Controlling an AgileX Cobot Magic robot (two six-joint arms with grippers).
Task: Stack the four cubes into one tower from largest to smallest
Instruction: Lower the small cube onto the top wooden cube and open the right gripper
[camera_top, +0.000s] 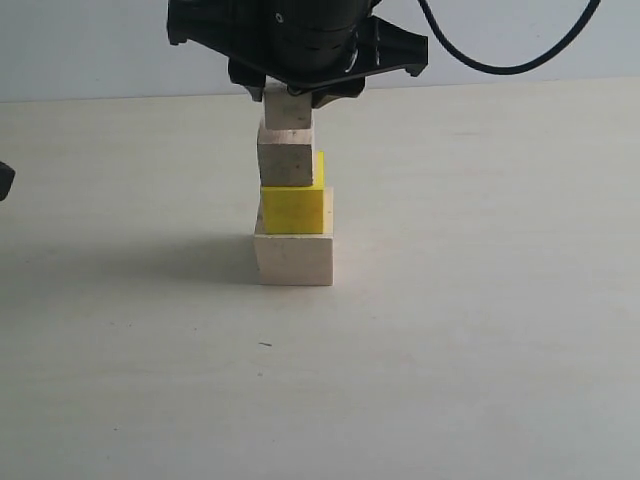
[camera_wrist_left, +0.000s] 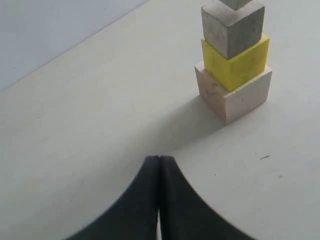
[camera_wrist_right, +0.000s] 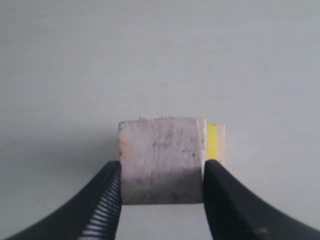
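Observation:
The tower stands mid-table: the largest pale wooden cube (camera_top: 293, 258) at the bottom, the yellow cube (camera_top: 292, 208) on it, the medium pale cube (camera_top: 286, 158) above that. The smallest pale cube (camera_top: 289, 110) is held just above the medium one. My right gripper (camera_top: 290, 95) comes down from above, shut on this smallest cube (camera_wrist_right: 162, 160), one finger against each side. A sliver of the yellow cube (camera_wrist_right: 212, 142) shows behind it. My left gripper (camera_wrist_left: 159, 159) is shut and empty, high over the table, away from the tower (camera_wrist_left: 234, 95).
The pale tabletop (camera_top: 480, 350) stretches on all sides of the tower, with a grey wall behind. A black cable (camera_top: 500, 65) hangs from the right arm. A dark part (camera_top: 4, 180) shows at the left edge of the exterior view.

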